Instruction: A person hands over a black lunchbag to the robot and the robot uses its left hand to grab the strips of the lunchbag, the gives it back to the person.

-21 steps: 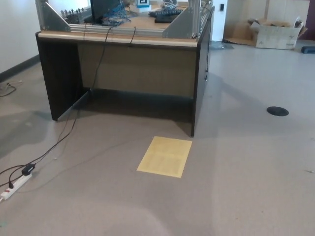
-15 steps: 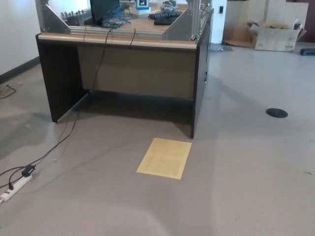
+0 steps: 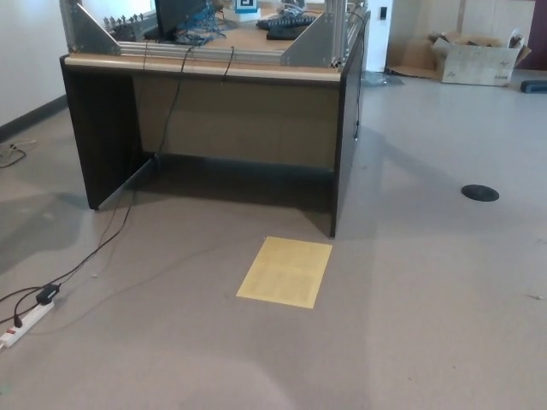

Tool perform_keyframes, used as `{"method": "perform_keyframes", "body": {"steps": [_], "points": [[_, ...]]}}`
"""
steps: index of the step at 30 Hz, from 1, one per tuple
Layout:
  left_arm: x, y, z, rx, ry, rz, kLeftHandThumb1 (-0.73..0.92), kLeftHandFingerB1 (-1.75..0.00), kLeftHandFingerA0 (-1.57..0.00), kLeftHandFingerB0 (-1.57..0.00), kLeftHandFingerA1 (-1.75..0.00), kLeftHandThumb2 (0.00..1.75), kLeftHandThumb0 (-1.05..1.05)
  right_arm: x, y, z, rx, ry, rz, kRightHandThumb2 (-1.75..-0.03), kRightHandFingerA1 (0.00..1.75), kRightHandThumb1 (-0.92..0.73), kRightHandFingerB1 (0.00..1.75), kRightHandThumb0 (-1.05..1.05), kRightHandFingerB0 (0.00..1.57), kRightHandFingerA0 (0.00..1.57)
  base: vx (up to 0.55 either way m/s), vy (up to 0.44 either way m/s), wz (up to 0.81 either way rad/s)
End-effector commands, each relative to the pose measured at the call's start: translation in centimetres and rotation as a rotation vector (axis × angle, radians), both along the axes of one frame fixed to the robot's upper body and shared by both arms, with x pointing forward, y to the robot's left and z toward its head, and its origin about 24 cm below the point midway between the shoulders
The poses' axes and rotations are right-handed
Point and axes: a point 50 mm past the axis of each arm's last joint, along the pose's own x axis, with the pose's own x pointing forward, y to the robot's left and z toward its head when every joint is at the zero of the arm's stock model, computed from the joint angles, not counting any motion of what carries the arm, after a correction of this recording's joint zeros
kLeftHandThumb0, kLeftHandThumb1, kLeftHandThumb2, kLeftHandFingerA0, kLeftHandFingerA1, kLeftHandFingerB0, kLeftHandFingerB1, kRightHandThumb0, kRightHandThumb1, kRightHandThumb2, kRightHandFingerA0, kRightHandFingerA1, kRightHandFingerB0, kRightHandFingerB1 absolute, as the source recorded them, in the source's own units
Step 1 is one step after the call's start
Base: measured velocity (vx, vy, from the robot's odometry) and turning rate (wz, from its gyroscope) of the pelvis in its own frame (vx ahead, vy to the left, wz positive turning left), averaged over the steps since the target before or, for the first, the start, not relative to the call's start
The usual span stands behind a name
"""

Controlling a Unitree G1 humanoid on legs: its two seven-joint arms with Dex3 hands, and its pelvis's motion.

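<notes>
Hands: neither shows, so their state cannot be told.
Desk (image 3: 239, 120): dark, cables hanging.
Floor: yellow sheet (image 3: 285, 272) before desk; power strip (image 3: 26, 319) at left.

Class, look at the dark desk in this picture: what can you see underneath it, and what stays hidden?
Under the desk lies bare floor in shadow, backed by a tan panel. A black cable hangs down and runs out to a power strip. Whatever is behind that panel is covered.
</notes>
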Motion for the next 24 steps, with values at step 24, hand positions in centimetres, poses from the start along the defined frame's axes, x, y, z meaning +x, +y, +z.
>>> {"method": "perform_keyframes", "body": {"steps": [24], "points": [[8.1,-13.1,37.2,0.476,-0.988,-0.686,0.55,-0.24,0.0,-0.01,-0.24,0.59,-0.74,2.2,1.7,1.0,0.01,-0.06,0.056,-0.63,0.39,-0.76,0.34,-0.69,0.29,0.32,0.0,0.0,0.0]]}}
